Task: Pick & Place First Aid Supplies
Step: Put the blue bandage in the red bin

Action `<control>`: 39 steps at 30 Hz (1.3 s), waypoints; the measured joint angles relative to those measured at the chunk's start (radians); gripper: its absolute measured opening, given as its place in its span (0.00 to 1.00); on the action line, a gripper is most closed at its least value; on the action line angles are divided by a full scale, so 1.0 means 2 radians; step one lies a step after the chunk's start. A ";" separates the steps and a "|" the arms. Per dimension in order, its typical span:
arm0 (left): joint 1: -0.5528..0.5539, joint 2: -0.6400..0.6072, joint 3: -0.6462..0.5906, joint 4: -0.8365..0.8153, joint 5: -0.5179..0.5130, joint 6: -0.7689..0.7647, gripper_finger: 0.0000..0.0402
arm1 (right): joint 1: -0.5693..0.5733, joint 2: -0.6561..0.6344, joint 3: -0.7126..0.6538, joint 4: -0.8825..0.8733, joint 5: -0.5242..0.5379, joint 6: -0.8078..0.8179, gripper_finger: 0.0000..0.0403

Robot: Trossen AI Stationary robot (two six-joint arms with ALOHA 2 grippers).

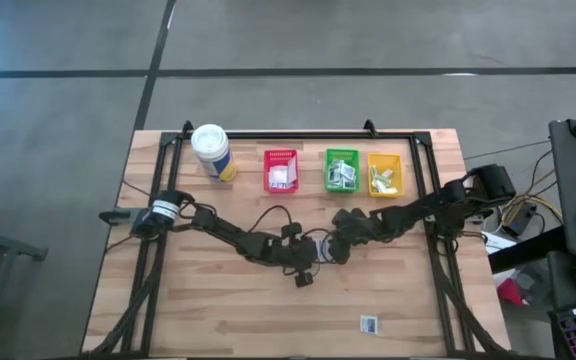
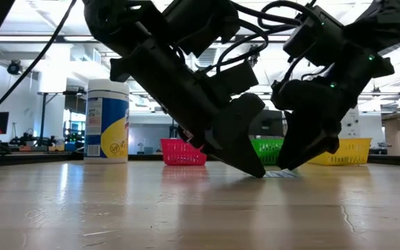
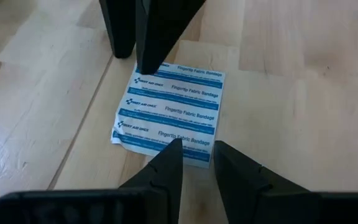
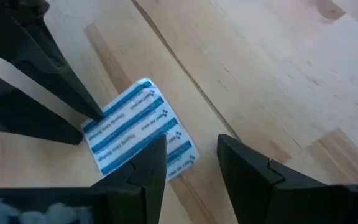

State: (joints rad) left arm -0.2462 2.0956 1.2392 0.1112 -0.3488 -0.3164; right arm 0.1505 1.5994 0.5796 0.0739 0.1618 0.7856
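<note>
Between the two black claws lies a white packet (image 3: 169, 115) with blue stripes and blue print. Beyond them stand a red bin (image 1: 280, 171), a green bin (image 1: 342, 170), a yellow bin (image 1: 384, 173), and a white canister (image 1: 212, 152) with a yellow label.

from above, both arms' heads cover the fingertip fabric bandage packet (image 3: 169, 115) partly. the small packet (image 1: 368, 323) near the tabletop's front edge is too small to read. the contents of the 3 bins (image 1: 336, 170) are too small to identify.
</note>
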 joint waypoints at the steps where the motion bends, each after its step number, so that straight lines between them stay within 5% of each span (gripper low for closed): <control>1: 0.000 0.000 0.000 0.000 0.000 0.000 0.23 | 0.000 0.002 0.003 -0.002 -0.002 0.000 0.35; 13: 0.000 0.000 0.000 -0.002 0.001 -0.001 0.23 | -0.001 -0.007 0.008 -0.015 -0.071 0.013 0.33; 39: 0.000 0.000 -0.001 -0.003 0.014 -0.008 0.23 | 0.000 -0.007 0.005 -0.036 -0.068 0.026 0.20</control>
State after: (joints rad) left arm -0.2459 2.0956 1.2382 0.1051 -0.3214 -0.3322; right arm 0.1501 1.5856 0.5896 0.0017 0.0257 0.8379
